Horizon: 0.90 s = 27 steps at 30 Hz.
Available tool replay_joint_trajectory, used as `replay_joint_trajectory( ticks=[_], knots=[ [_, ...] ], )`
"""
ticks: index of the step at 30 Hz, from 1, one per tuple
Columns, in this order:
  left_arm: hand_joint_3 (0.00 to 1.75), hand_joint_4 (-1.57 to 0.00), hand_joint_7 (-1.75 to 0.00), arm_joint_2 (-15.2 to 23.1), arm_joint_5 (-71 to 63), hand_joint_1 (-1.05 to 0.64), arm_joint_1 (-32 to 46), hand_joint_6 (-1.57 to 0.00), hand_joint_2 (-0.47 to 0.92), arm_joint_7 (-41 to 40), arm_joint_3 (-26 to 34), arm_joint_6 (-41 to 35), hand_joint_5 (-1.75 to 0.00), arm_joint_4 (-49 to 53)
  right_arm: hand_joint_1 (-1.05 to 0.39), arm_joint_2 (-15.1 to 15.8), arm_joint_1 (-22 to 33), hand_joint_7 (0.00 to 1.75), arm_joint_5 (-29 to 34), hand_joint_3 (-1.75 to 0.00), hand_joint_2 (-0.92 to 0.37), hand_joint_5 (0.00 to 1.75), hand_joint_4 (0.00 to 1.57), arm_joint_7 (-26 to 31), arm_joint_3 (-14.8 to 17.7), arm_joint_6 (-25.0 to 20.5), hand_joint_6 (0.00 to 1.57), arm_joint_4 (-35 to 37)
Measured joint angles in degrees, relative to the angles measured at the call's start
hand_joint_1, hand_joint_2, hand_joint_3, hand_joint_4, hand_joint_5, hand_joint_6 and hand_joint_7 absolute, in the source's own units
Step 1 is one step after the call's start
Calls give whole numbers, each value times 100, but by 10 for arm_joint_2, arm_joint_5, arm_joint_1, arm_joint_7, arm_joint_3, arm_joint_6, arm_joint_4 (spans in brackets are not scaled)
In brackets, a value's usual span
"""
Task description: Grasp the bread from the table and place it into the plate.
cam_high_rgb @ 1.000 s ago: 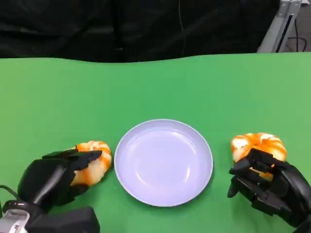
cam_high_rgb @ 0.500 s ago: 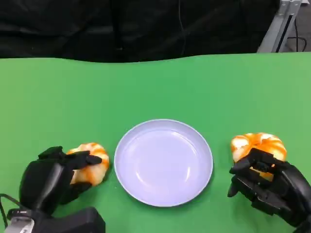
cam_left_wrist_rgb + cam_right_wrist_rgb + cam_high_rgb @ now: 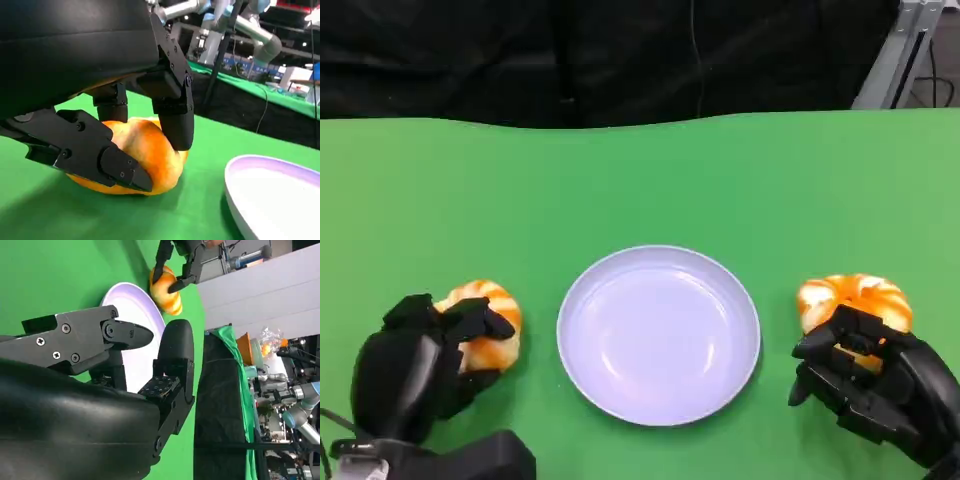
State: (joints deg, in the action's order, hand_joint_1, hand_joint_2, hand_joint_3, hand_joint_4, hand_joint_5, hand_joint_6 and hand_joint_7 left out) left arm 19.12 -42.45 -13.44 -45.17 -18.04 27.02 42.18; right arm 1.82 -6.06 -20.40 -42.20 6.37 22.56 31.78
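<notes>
Fingers of the left hand are clamped on a bread roll at near left, with green cloth between it and the plate rim. Right hand is seen half-curled just short of a second roll, apparently gripping nothing.

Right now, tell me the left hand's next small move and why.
Probably lift: the left hand grips the bread roll, fingers on both sides, but the roll seems to rest on the green table. Raise it, then carry it to the bare plate.
</notes>
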Motion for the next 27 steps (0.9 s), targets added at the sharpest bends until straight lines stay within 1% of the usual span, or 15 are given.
replay_joint_trajectory(
  ticks=[5, 10, 11, 18, 20, 22, 27],
  knots=[
    [24, -62, -119, 4, -3, -5, 4, -79, 92, -1, 2, -9, -169, -32, -4, 0, 0, 113, 0, -45, -88, 163, 53, 0, 0, 0, 64, 0],
    [24, -63, -118, 5, -3, -5, 7, -79, 92, -4, 4, -13, -168, -47, -4, 0, 0, 114, 0, -45, -88, 162, 53, 0, 0, 0, 63, 0],
    [25, -65, -117, 5, -3, -6, 7, -80, 92, -4, 4, -13, -164, -48, -5, 0, 0, 114, 0, -45, -87, 163, 53, 0, 0, 0, 63, 0],
    [29, -68, -115, 25, -19, -7, 40, -81, 92, -8, 19, -16, -158, -149, -3, 0, -1, 114, 0, -45, -87, 163, 53, 0, 0, 0, 63, 3],
    [29, -69, -115, 27, -19, -7, 46, -81, 92, -8, 22, -16, -157, -167, -3, 0, -1, 114, 0, -45, -87, 163, 53, 0, 0, 0, 63, 3],
    [30, -67, -115, 27, -20, -9, 51, -81, 91, -6, 23, -18, -160, -180, -3, 0, -1, 114, 0, -46, -88, 163, 52, 0, 0, 1, 63, 3],
    [36, -66, -123, 25, -28, -10, 69, -78, 91, 11, 22, -18, -163, -248, -3, 0, -1, 113, 0, -45, -88, 164, 52, -3, 0, 1, 63, 5]
  ],
)
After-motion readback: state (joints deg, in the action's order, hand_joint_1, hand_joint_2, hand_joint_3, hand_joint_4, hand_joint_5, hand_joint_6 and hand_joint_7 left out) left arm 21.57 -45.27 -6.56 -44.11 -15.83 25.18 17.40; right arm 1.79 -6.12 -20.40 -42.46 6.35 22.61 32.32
